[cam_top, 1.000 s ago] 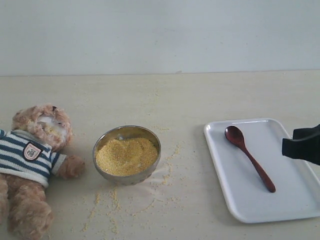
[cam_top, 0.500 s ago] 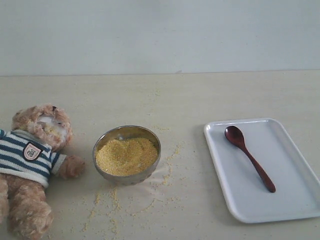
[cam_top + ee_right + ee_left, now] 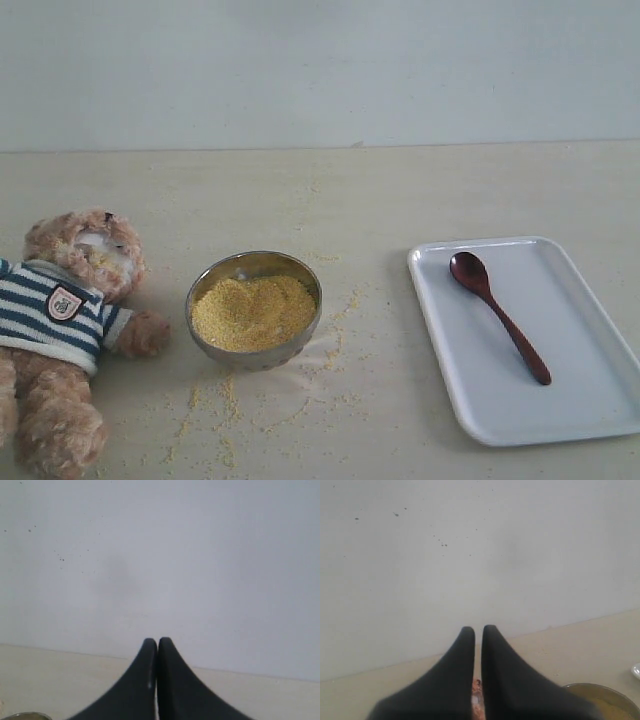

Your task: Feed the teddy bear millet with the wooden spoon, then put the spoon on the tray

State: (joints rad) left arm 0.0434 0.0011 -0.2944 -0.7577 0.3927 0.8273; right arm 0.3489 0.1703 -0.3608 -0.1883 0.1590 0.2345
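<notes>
Feeding looks finished: wooden spoon (image 3: pixel 497 315) lies on the tray (image 3: pixel 590 420) (millet (image 3: pixel 252 312) sits near the teddy bear (image 3: pixel 70 300)). With jaws pressed together, left gripper (image 3: pixel 478 628) and right gripper (image 3: pixel 158 640) should park clear of the worktop (image 3: pixel 400 200).

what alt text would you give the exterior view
A dark wooden spoon lies on a white tray at right. A steel bowl heaped with millet sits in the middle, some spilled around it, and a teddy bear in a striped shirt lies at left.
</notes>
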